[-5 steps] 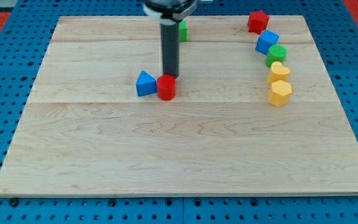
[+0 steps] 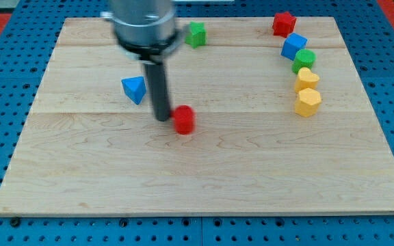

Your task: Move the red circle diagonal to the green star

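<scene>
Our rod stands upright, my tip [image 2: 163,119] touching the red circle's [image 2: 184,119] left side, mid-board; no fingers, nothing held. Blue triangle [image 2: 135,89] just up-left of it. Green star [image 2: 195,33] far edge.

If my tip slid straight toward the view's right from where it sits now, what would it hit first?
Your tip would almost at once meet the red circle, which sits just to its right, touching or nearly so. Beyond that, the board looks free along that line; the yellow blocks lie slightly higher, though depth is uncertain.
</scene>
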`<state>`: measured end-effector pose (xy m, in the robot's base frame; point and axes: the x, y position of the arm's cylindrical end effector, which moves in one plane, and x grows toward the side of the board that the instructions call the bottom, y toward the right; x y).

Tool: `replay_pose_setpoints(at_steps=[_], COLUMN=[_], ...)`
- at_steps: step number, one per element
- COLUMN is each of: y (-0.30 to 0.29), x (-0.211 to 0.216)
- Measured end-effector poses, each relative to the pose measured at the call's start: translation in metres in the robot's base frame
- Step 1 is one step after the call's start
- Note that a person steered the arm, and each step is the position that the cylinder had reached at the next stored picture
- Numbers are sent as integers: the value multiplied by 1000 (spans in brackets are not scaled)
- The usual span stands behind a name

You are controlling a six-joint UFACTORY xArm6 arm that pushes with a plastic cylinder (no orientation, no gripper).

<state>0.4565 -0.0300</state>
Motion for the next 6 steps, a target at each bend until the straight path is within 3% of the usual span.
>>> replay_pose_setpoints(at_steps=[1, 2, 4, 6], y=[65, 40, 118, 151], x=[25, 47, 22, 28])
